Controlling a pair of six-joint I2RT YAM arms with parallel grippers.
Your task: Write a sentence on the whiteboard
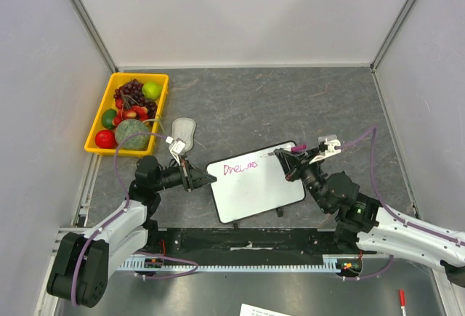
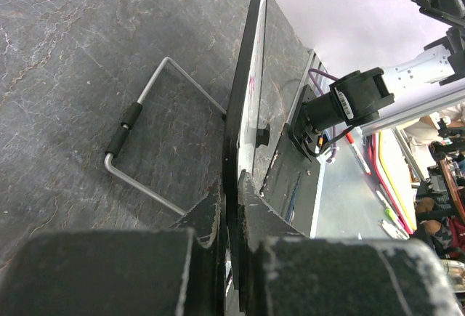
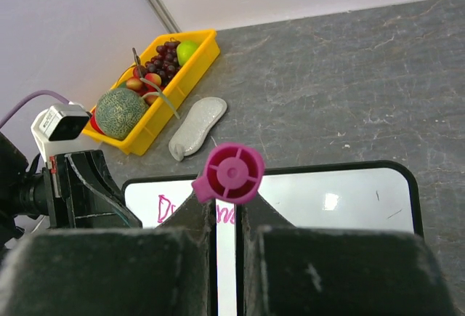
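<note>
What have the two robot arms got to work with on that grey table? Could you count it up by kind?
whiteboard: 1
marker: 1
eraser pad: 1
yellow tray of fruit: 1
Total: 4

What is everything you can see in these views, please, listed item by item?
whiteboard: one, white, black-framed, table centre
sentence: one word, magenta, on whiteboard
marker: one, magenta, in right gripper
eraser pad: one, grey, beside tray
tray: one, yellow, far left
fruit: several, red, green, purple, in tray
pen: one, red-capped, near right
left gripper: one, black, shut on whiteboard edge
right gripper: one, black, shut on marker
</note>
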